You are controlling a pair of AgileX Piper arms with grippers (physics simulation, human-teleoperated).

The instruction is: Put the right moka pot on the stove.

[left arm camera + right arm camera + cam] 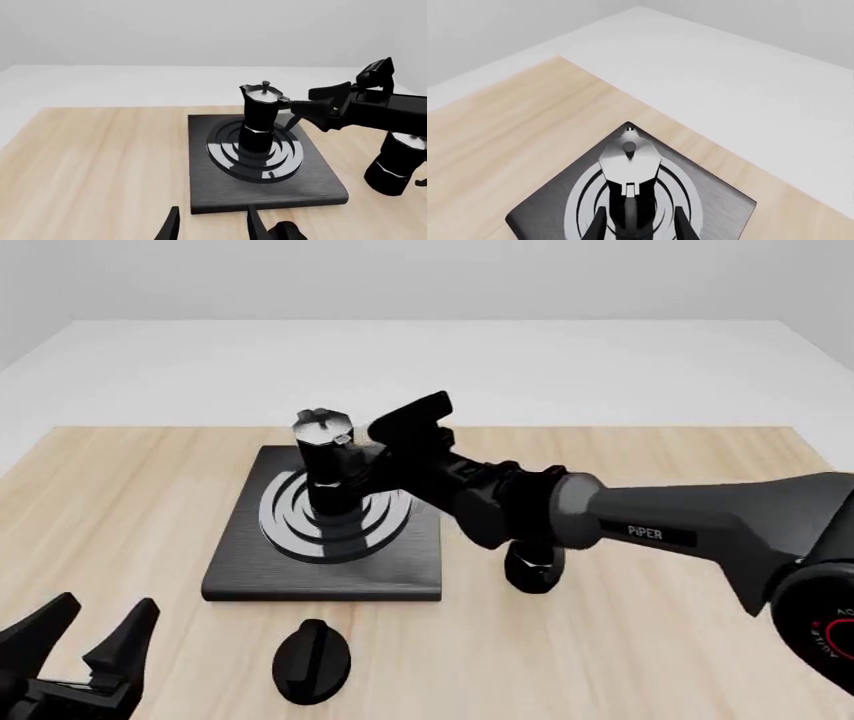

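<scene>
The right moka pot [327, 465], black with a silver lid, stands upright on the burner rings of the stove [267, 575], a flat black slab. In the left wrist view the pot [260, 120] sits mid-stove [267, 192]. My right gripper [367, 468] is open, its fingers either side of the pot's handle without closing on it. The right wrist view looks down on the pot's lid [629, 160], with the handle between the spread fingers [684, 225]. My left gripper [94, 630] hangs open and empty near the table's front left.
A second black moka pot [534, 570] stands on the wooden table just right of the stove, partly behind my right arm; it also shows at the right edge of the left wrist view. A small black oval knob [311, 660] lies in front of the stove.
</scene>
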